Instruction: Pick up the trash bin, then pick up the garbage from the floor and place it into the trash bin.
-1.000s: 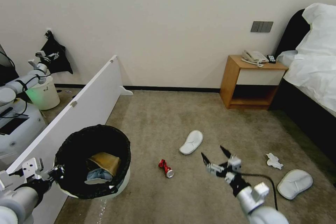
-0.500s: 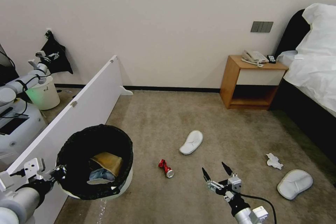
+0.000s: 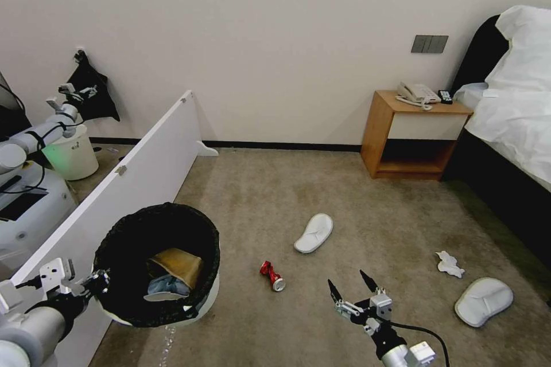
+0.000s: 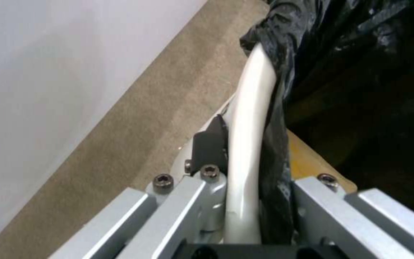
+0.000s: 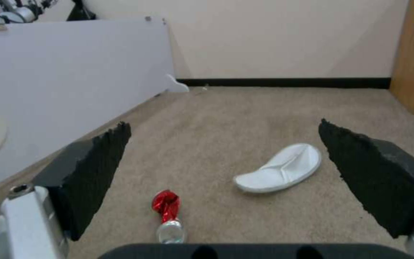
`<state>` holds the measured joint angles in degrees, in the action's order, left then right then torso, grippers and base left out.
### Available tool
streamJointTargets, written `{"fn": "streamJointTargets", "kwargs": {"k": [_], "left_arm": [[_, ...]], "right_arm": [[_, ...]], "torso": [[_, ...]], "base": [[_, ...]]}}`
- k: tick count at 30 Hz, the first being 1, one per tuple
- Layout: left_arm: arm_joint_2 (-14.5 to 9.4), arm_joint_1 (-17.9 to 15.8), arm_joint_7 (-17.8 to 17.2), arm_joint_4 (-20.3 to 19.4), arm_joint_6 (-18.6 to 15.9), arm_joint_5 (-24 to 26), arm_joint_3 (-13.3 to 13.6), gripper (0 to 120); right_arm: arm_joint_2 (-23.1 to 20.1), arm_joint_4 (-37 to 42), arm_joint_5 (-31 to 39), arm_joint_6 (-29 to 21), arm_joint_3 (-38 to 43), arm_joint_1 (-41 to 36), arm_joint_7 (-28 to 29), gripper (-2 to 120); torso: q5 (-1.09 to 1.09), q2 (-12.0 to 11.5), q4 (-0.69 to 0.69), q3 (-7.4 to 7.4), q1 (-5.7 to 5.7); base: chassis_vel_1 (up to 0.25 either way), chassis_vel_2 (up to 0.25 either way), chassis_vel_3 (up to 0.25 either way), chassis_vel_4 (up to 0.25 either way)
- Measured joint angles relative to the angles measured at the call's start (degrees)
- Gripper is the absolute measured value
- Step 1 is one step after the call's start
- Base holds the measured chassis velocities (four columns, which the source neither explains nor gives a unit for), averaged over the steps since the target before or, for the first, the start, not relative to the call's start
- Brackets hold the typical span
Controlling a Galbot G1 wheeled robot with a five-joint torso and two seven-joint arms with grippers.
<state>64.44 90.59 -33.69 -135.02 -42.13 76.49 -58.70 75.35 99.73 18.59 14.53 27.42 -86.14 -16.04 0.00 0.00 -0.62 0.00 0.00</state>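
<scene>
Beige-brown short-pile carpet floor [image 3: 367, 206]: carries all loose litter. White flat partition board [image 3: 138, 172]: stands on edge along the robot's left, just beside the bin. Round white plastic trash bin lined with a black bag folded over its rim [image 3: 198, 304]: at lower left of the head view, tilted, held by its rim; a tan cardboard piece [image 3: 178, 264] and a blue item [image 3: 163, 285] lie inside. Left tool [image 3: 94, 284]: at the bin's near rim, pinching the white rim and the bag fold between its two sides, as the left wrist view shows [image 4: 250, 201]. Right tool [image 3: 351, 291]: low over the carpet, its two black tips spread wide and holding nothing, near the red can and apart from it. White slipper, sole down [image 3: 314, 232]: on the carpet beyond the can. Second white slipper [image 3: 483, 300]: on the carpet at the robot's right, near the bed. Crumpled white tissue [image 3: 449, 264]: just beside the second slipper. Crushed red can with a silver end [image 3: 272, 275]: on the carpet between the bin and the right tool; in the right wrist view it lies between the spread tips [image 5: 168, 212].
</scene>
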Motion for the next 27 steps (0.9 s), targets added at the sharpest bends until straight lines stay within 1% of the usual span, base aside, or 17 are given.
{"fn": "streamJointTargets", "kwargs": {"k": [27], "left_arm": [[0.0, -0.4, -0.1, 0.2, 0.0, 0.1, 0.5, 1]], "right_arm": [[-0.1, -1.5, 0.5, 0.1, -0.5, 1.0, -0.6, 100]], "torso": [[0.00, 0.0, 0.00, -0.01, 0.00]], "base": [[-0.001, 0.002, 0.002, -0.001]]}}
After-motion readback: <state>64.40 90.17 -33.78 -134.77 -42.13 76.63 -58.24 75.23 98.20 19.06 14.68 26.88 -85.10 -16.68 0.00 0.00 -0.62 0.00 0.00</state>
